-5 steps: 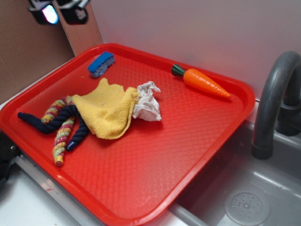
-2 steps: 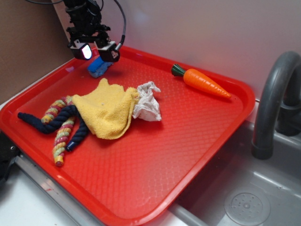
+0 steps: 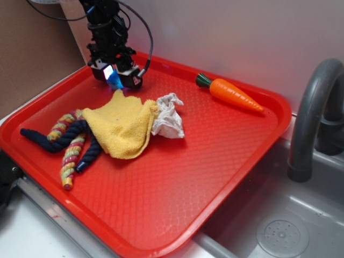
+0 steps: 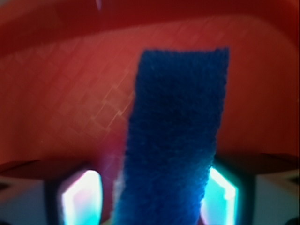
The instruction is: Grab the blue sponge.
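The blue sponge [image 3: 115, 81] lies at the far left of the red tray [image 3: 215, 161], mostly hidden by my gripper [image 3: 116, 77], which has come down over it. In the wrist view the sponge [image 4: 178, 126] runs up the middle between my two lit fingers [image 4: 82, 197]. My gripper [image 4: 152, 197] is open and straddles it. The right finger lies against the sponge's side. A narrow gap shows on the left side.
A yellow cloth [image 3: 121, 123] and a crumpled white cloth [image 3: 167, 115] lie just in front of the gripper. A navy and multicoloured rope [image 3: 64, 141] lies at the left, a toy carrot [image 3: 231, 92] at the back right. A grey faucet [image 3: 312, 113] and sink [image 3: 279, 226] stand at the right.
My gripper has come down from above the tray's far left corner onto the sponge, and now covers most of it. The sponge has not moved.
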`<state>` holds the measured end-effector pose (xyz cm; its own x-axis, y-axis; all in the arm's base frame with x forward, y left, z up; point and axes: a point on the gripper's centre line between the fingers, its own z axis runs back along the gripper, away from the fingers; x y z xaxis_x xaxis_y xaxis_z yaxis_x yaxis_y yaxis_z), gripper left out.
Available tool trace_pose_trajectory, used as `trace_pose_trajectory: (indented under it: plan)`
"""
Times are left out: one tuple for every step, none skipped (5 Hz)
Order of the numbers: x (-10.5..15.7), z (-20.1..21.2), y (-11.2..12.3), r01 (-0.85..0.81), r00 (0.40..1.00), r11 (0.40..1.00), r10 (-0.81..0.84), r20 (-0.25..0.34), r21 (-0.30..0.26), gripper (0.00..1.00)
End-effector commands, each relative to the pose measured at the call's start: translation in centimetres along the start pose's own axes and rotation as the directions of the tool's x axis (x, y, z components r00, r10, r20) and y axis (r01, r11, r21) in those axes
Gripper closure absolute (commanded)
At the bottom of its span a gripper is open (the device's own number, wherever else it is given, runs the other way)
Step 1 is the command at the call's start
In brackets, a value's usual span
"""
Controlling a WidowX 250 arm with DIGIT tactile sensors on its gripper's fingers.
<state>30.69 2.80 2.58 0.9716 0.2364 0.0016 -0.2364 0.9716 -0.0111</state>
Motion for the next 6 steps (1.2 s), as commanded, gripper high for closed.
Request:
trace_pose_trajectory:
  plan:
    - [0.4, 0.1, 0.4, -0.005, 1.000, 0.999, 0.005, 0.010, 0.042, 1.00]
    - [-0.7, 5.0, -2.3, 0.021, 1.000, 0.996, -0.020, -0.006, 0.087, 1.00]
    - [-3.1, 10.3, -4.3, -0.013, 1.000, 0.999, 0.014, 0.013, -0.049, 1.00]
    - [-5.7, 15.4, -5.0, 0.007, 0.999, 0.993, -0.002, 0.046, -0.114, 1.00]
    - [-7.4, 20.3, -5.3, 0.039, 0.998, 0.987, -0.030, 0.060, -0.153, 1.00]
    - [-8.9, 22.6, -5.9, 0.123, 0.992, 0.958, -0.113, 0.053, -0.260, 1.00]
